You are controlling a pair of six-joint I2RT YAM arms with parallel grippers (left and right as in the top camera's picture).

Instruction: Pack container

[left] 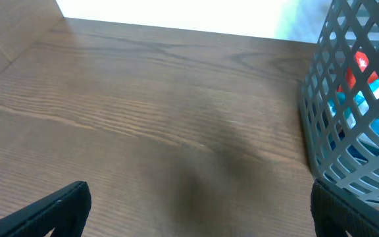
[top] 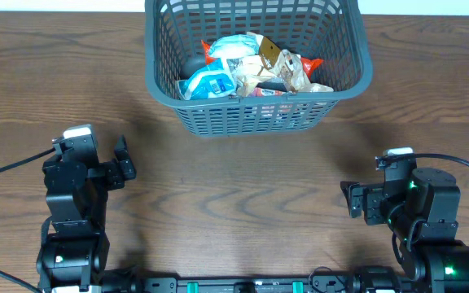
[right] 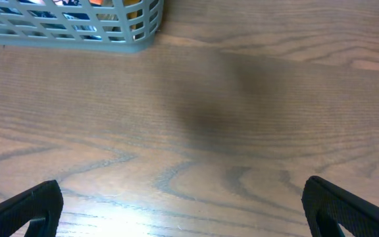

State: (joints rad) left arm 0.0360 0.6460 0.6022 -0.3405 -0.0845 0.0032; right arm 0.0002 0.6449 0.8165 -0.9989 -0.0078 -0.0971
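Note:
The container (top: 344, 77), a big dark grey lattice basket, stands at the back middle of the table with several snack packets (top: 247, 69) heaped inside. Its slotted wall shows at the right of the left wrist view (left: 347, 138) and at the top left of the right wrist view (right: 77, 33). My left gripper (top: 122, 159) rests near the front left, open, nothing between its fingers (left: 64, 207). At the front right my right gripper (top: 352, 199) is open too, with only bare wood between its fingers (right: 347, 210).
The brown wooden table (top: 243, 187) stretches between both arms and the basket. Black cables (top: 10, 167) trail from each arm toward the table's sides. A pale wall edge (left: 176, 13) lies beyond the table's far side.

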